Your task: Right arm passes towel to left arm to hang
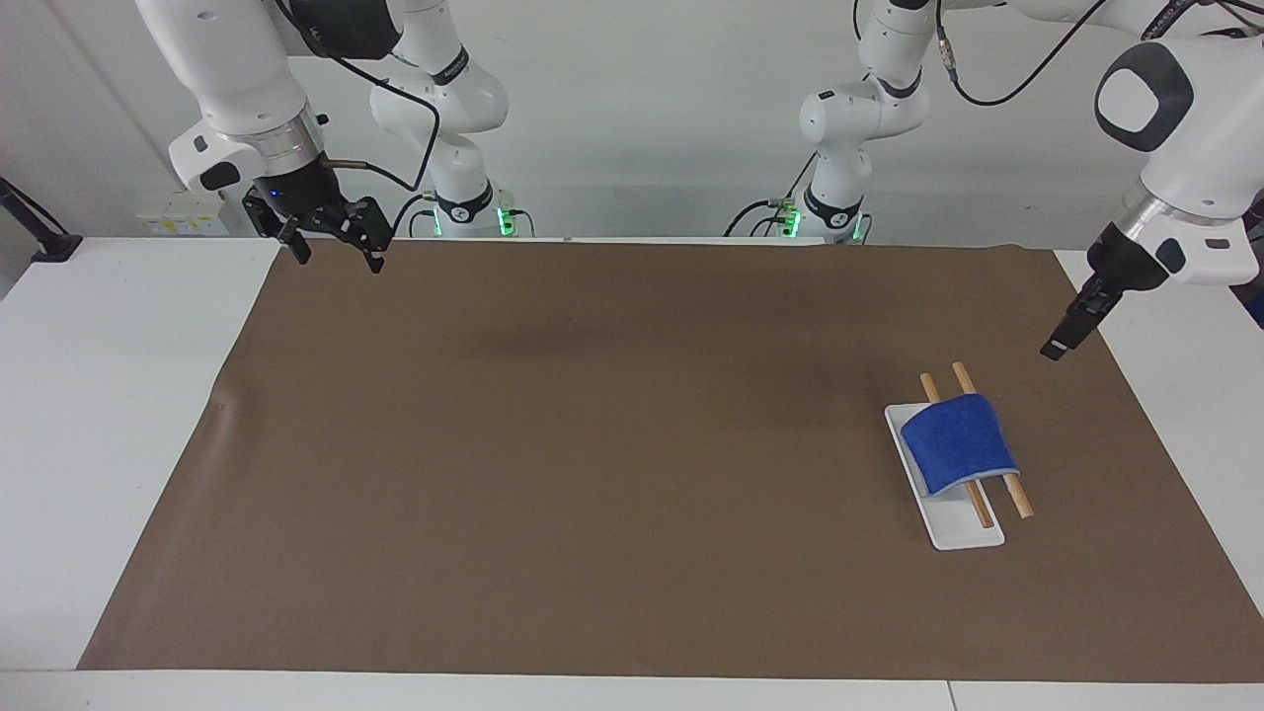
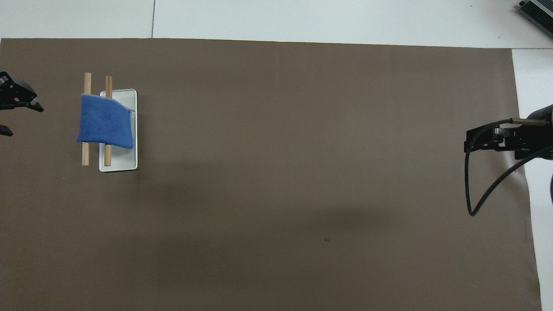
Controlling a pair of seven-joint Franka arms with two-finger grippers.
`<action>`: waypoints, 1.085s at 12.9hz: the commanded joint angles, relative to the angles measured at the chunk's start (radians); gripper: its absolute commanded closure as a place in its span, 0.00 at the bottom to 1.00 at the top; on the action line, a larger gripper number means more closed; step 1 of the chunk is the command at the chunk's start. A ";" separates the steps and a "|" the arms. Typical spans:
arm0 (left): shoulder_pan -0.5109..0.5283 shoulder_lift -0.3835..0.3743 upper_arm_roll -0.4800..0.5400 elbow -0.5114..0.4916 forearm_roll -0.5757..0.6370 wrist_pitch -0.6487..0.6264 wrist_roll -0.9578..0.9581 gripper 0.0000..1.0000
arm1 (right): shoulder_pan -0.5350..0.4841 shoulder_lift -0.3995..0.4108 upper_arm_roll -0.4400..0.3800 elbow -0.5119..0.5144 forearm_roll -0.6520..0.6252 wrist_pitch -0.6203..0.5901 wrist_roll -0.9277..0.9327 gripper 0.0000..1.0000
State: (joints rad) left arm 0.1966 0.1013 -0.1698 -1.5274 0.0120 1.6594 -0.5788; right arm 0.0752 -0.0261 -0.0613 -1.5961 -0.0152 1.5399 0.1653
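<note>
The royal-blue towel (image 1: 956,441) hangs draped over two wooden rods (image 1: 1017,499) of a small rack with a white base (image 1: 963,528), toward the left arm's end of the table. In the overhead view the towel (image 2: 105,122) covers the middle of both rods (image 2: 86,80). My left gripper (image 1: 1055,346) is open and empty, raised over the mat's edge beside the rack; it also shows in the overhead view (image 2: 25,121). My right gripper (image 1: 339,259) is open and empty, waiting over the mat's edge at the right arm's end; it also shows in the overhead view (image 2: 468,142).
A brown mat (image 1: 592,454) covers most of the white table (image 1: 109,415). A black cable (image 2: 479,194) loops from the right wrist.
</note>
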 commanded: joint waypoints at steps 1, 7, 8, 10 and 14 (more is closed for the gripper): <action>-0.003 -0.017 -0.005 0.027 0.028 -0.082 0.162 0.24 | -0.008 -0.006 0.001 -0.004 0.001 -0.006 -0.018 0.00; -0.003 -0.018 -0.011 0.104 0.095 -0.231 0.445 0.26 | -0.009 -0.006 0.001 -0.004 0.001 -0.006 -0.018 0.00; -0.005 -0.018 -0.013 0.107 0.095 -0.233 0.448 0.26 | -0.009 -0.006 0.001 -0.004 0.001 -0.006 -0.018 0.00; -0.003 -0.023 -0.025 0.108 0.095 -0.228 0.451 0.26 | -0.009 -0.006 0.001 -0.004 0.000 -0.006 -0.018 0.00; -0.002 -0.038 -0.039 0.107 0.085 -0.176 0.557 0.22 | -0.009 -0.006 0.001 -0.004 0.001 -0.006 -0.020 0.00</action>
State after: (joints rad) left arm 0.1952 0.0771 -0.2081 -1.4241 0.0817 1.4635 -0.1003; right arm 0.0743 -0.0261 -0.0617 -1.5961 -0.0151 1.5399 0.1653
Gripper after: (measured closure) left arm 0.220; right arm 0.000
